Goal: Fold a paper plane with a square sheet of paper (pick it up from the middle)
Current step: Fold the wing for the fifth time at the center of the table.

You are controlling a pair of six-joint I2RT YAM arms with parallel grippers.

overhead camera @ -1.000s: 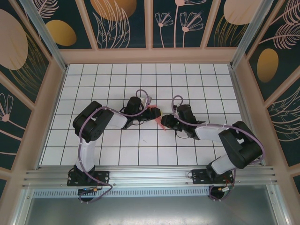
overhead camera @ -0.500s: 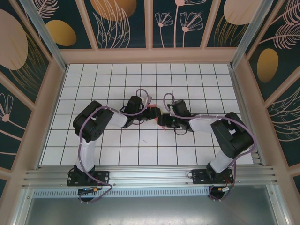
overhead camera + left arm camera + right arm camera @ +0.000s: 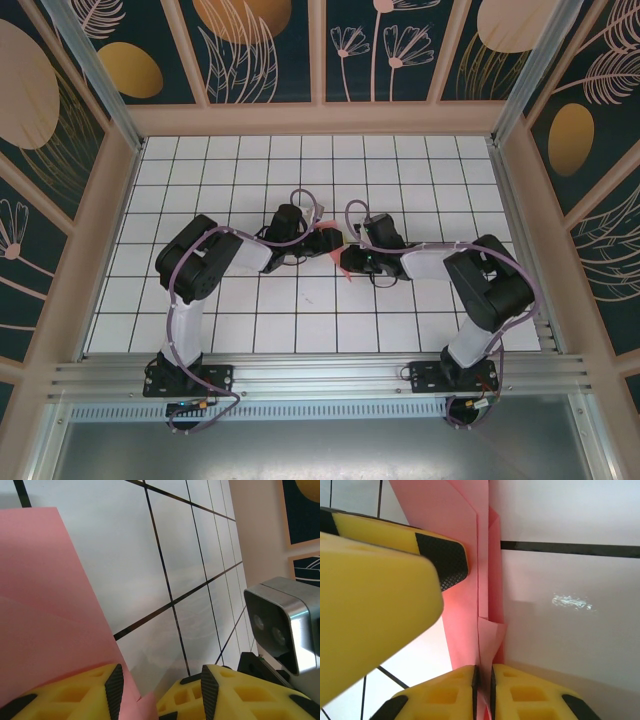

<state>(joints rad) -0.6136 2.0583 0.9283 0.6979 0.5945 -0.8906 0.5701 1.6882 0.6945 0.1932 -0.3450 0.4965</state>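
1. On the left gripper (image 3: 160, 692) and the right gripper (image 3: 483, 677) alike, yellow fingers (image 3: 70, 697) with moulded hollows, faced at the tips with black cross-hatched pads (image 3: 445, 562).
2. Behind the right gripper, a silver-grey camera box (image 3: 282, 625) with two dark lenses.
3. Directly behind both pincers, black wrist bodies (image 3: 288, 222), bulky and rounded.
4. Further back from each pincer, black joint housings (image 3: 195, 262) and white link shells (image 3: 180, 335).
5. Lilac cables (image 3: 300, 196) looped from behind each pincer along the arms to black base plates (image 3: 188, 378).

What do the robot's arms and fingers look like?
The left arm and right arm have chunky black joints joined by pale grey tubes, with a thin lilac cable looping along each. The fingers are bright yellow blocks with hollow pockets and black dimpled pads. A silver camera box sits by one wrist.
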